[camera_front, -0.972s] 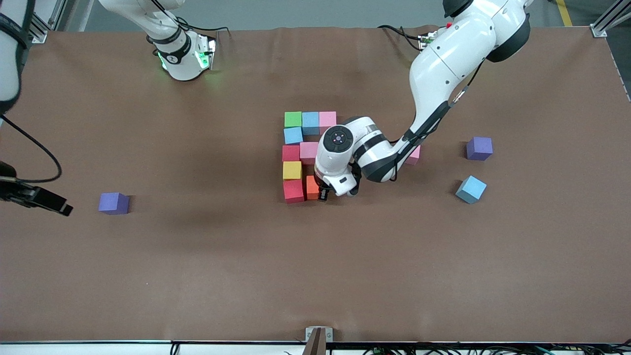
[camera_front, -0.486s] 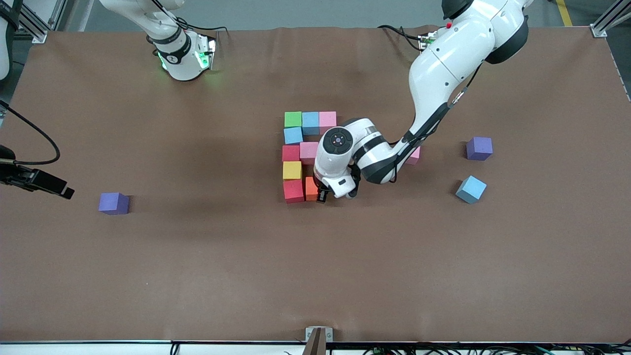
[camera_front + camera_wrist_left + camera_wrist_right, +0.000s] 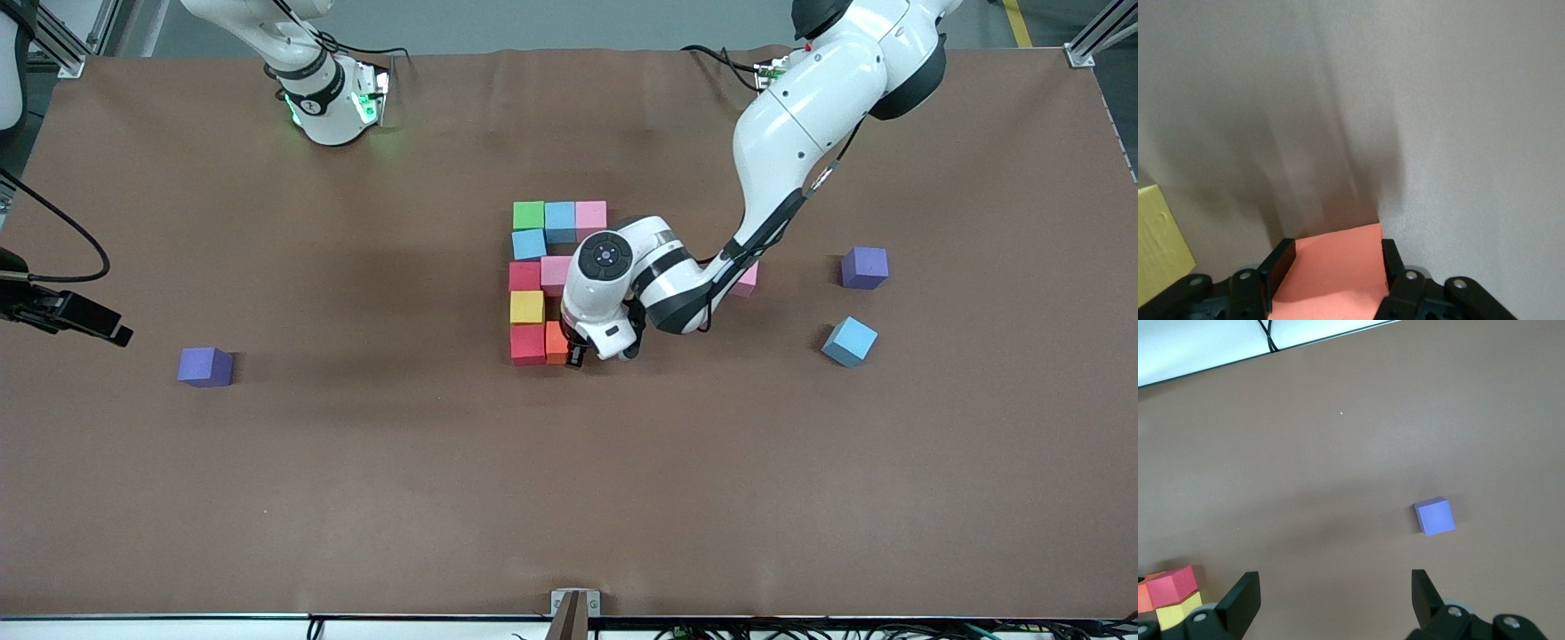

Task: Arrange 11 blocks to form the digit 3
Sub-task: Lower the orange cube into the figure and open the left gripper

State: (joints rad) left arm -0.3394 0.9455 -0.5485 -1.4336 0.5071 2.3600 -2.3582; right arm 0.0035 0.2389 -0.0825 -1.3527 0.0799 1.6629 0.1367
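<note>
Several blocks stand in a cluster mid-table: green point(image 3: 528, 214), light blue point(image 3: 560, 220) and pink point(image 3: 590, 214) in a row, then light blue point(image 3: 528, 243), red point(image 3: 524, 276), pink point(image 3: 556, 269), yellow point(image 3: 526, 307) and red point(image 3: 528, 344). My left gripper point(image 3: 573, 354) point(image 3: 1335, 257) is shut on an orange block point(image 3: 556, 342) point(image 3: 1338, 283), low at the table against the nearer red block. Another pink block point(image 3: 748, 279) peeks from under the left arm. A loose light blue block point(image 3: 849, 341) lies toward the left arm's end. My right gripper point(image 3: 114, 334) point(image 3: 1333, 590) hangs open and holds nothing.
Two purple cubes lie apart: one point(image 3: 864, 267) beside the loose light blue block, one point(image 3: 204, 365) point(image 3: 1435, 517) near the right gripper. The right wrist view also catches the cluster's red point(image 3: 1175, 583) and yellow point(image 3: 1175, 613) blocks. Brown cloth point(image 3: 569, 489) covers the table.
The left gripper has slid the orange block a little toward the right arm's end, closing the gap to the red block. The right gripper has drifted slightly.
</note>
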